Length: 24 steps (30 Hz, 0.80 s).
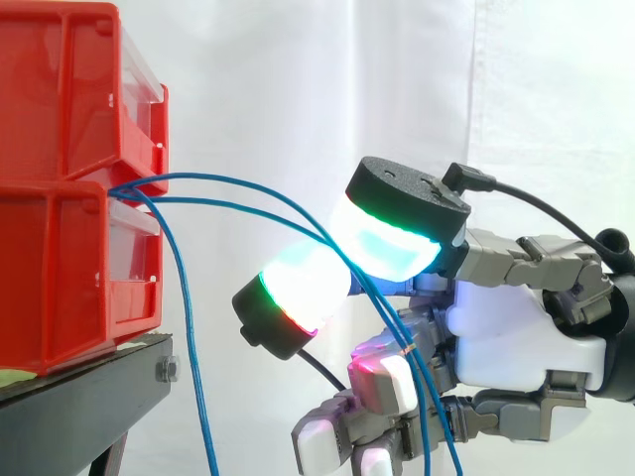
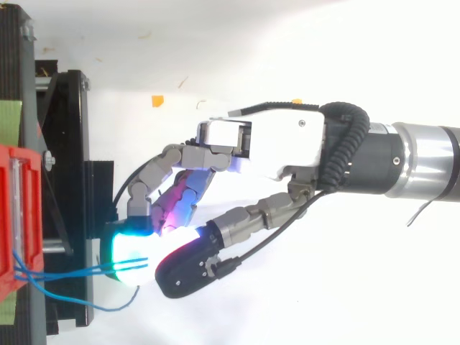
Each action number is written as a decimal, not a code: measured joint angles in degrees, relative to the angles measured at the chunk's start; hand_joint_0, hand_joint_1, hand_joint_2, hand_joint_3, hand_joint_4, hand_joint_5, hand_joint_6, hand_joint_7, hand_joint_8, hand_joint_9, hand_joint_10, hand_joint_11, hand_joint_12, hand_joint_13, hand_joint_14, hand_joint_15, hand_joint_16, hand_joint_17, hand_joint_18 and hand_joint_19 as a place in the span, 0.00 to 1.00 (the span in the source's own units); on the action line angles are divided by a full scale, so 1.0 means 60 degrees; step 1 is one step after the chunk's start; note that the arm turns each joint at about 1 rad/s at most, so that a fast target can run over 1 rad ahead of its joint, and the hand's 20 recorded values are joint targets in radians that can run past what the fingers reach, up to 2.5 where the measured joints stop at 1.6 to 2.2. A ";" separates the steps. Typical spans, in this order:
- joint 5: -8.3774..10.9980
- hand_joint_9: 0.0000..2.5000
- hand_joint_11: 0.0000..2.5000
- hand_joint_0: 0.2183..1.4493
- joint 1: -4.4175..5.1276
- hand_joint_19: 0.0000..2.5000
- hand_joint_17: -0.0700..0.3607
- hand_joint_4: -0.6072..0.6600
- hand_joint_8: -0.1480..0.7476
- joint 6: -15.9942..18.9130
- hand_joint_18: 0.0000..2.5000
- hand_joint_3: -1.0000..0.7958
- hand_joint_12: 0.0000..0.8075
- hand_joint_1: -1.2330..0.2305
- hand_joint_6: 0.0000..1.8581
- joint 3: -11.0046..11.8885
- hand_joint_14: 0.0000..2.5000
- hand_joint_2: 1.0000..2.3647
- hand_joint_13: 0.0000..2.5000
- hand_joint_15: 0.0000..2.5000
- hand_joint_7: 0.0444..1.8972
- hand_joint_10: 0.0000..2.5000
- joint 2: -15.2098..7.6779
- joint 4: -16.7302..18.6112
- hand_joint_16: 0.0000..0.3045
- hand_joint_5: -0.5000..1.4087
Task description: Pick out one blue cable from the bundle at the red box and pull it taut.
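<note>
White curtain backs the red boxes (image 1: 69,198) on their black stand (image 1: 89,387), where blue cables (image 1: 238,180) emerge and arc, slack, rightward. Two pass between the hand's (image 1: 506,337) parted glowing pads (image 1: 392,238), seemingly loose rather than pinched; another hangs free.

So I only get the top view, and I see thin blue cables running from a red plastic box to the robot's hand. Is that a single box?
Observer: No. From the side, an upper red plastic box sits stacked on a lower red plastic box.
Operator: Are the cables tight?
Observer: No, the thin blue cables curve in loose arcs on their way to the hand.
Operator: Does the hand have them all?
Observer: No, one hanging blue cable drops straight down beside the boxes, apart from the hand.
</note>
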 measured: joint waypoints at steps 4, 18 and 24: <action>-0.0001 0.45 0.30 0.32 -0.0002 0.27 0.41 0.44 0.48 0.0000 0.29 0.43 0.41 0.32 0.51 0.0003 0.01 0.01 0.34 0.17 0.36 0.01 0.0001 -0.0005 0.15 0.19; -0.0002 0.48 0.29 0.22 0.0000 0.27 0.44 0.47 0.50 0.0000 0.31 0.28 0.44 0.48 0.47 0.0003 0.01 0.00 0.35 0.17 0.39 0.01 0.0004 -0.0004 0.18 0.21; -0.0001 0.48 0.29 0.23 -0.0004 0.28 0.43 0.47 0.49 0.0000 0.31 0.28 0.44 0.43 0.47 0.0005 0.01 0.00 0.35 0.17 0.40 0.01 0.0002 -0.0003 0.17 0.21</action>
